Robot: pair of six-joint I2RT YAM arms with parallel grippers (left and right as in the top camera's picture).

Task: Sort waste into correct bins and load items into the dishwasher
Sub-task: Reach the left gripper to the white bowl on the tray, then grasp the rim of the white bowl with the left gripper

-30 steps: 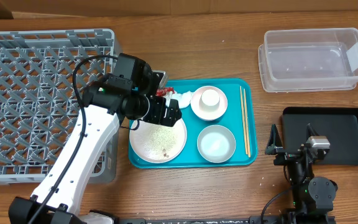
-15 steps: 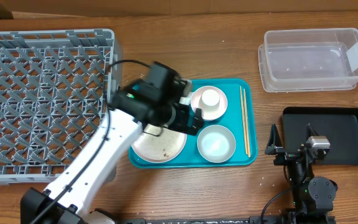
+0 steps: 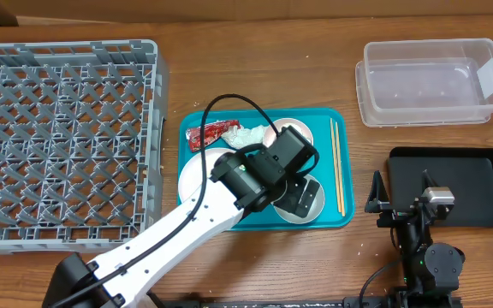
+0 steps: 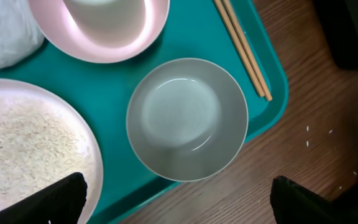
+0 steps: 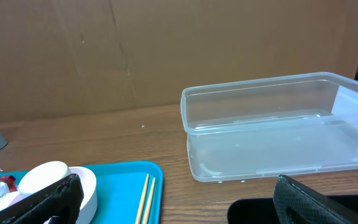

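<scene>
L gripper wide open, empty, hovering over the bowl, which sits betw its fingers, just ahead. The plate w/ rice is right by the left finger; chopsticks ahead-right. Risk: closing off-centre skids the bowl, or that finger clips the plate and scatters rice. R gripper open, empty.

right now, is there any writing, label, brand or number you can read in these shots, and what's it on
No text reads clearly in any view.
Red wrapper: any print on it is too small and blurred to read.
Pale sticker on the end of the clear tub: looks blank from above and from the right wrist view, with nothing legible.
</scene>
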